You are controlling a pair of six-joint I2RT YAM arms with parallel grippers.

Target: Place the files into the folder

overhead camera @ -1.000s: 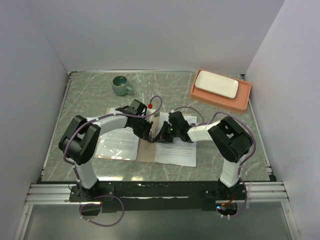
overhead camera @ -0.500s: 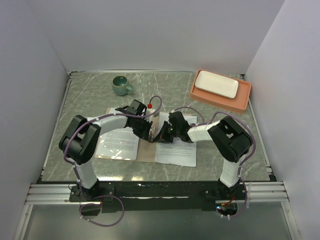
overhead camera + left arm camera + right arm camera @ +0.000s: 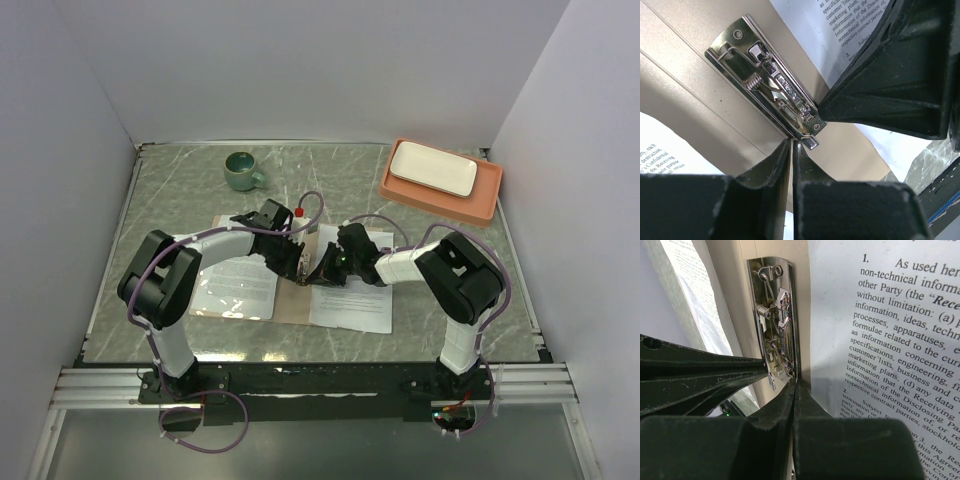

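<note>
The tan folder [image 3: 293, 305] lies open in the middle of the table. One printed file [image 3: 240, 285] lies on its left half and another [image 3: 355, 295] on its right half. The metal clip [image 3: 770, 85] sits at the folder's inner centre. My left gripper [image 3: 300, 272] and right gripper [image 3: 318, 275] meet over the clip. In the left wrist view my left gripper [image 3: 792, 142] is shut, its tips touching the clip's near end. In the right wrist view my right gripper [image 3: 795, 382] is shut, its tips at the clip's [image 3: 775, 320] near end beside the right sheet [image 3: 890, 315].
A green mug [image 3: 241, 171] stands at the back left. An orange tray [image 3: 488, 195] with a white plate [image 3: 432, 168] sits at the back right. The two arms cross the folder from either side.
</note>
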